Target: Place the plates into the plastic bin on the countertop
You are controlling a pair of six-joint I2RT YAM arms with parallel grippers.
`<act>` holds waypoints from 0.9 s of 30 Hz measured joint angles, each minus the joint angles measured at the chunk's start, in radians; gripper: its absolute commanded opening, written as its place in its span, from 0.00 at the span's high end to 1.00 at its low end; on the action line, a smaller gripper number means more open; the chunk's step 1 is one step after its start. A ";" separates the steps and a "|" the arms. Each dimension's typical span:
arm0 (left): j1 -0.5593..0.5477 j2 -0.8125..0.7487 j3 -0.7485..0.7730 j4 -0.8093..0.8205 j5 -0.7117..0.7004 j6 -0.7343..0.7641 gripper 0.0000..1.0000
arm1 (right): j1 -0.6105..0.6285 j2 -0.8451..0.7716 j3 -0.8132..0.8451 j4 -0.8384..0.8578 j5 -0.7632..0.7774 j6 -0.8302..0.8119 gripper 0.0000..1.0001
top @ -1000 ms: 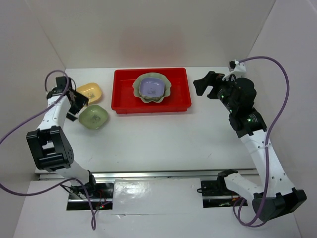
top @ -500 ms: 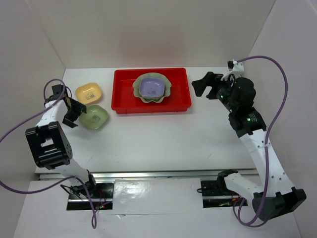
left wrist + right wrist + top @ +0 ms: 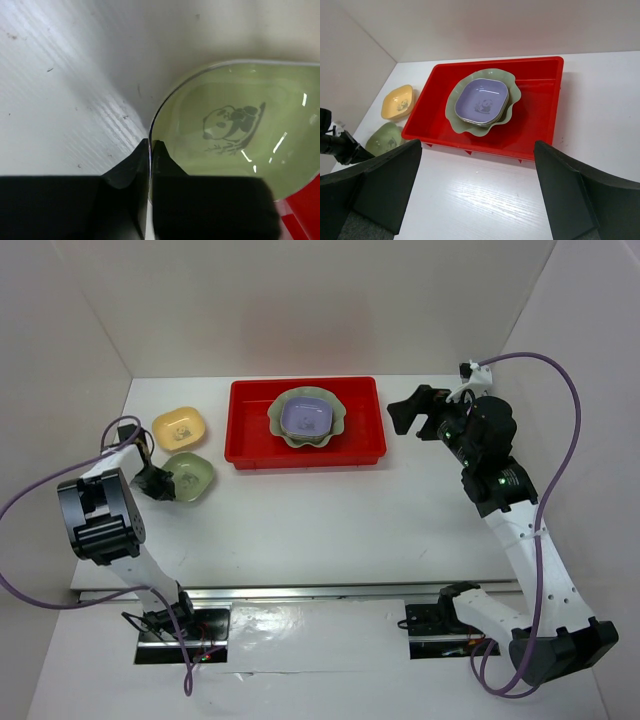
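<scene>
The red plastic bin (image 3: 250,430) stands at the back of the white countertop (image 3: 330,510). Inside it, a lavender plate (image 3: 306,415) rests on the large pale-green scalloped plate (image 3: 338,423). Left of the bin lie a yellow plate (image 3: 180,427) and a light green plate (image 3: 192,476) with a panda print (image 3: 231,125). My left gripper (image 3: 156,481) is shut on the light green plate's left rim (image 3: 152,131), one finger inside and one outside. To the right of the bin, my right gripper (image 3: 418,412) hangs open and holds nothing.
White walls close in the countertop on the left, back and right. The right wrist view shows the bin (image 3: 540,135), the yellow plate (image 3: 397,102) and the light green plate (image 3: 384,138). Purple cables loop beside both arms.
My left gripper has come down and forward to the light green plate and shut on its rim. The right arm has hardly moved.
</scene>
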 measured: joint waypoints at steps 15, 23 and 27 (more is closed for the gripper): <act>0.002 -0.441 -0.098 -0.093 -0.065 -0.035 1.00 | 0.000 0.011 0.000 0.000 0.001 0.000 0.00; -0.121 -0.588 0.019 0.159 0.179 0.105 1.00 | 0.000 0.009 0.000 0.000 0.005 0.004 0.00; -0.255 -0.391 0.202 0.227 0.220 0.167 1.00 | 0.000 -0.019 0.000 0.000 0.043 0.036 0.00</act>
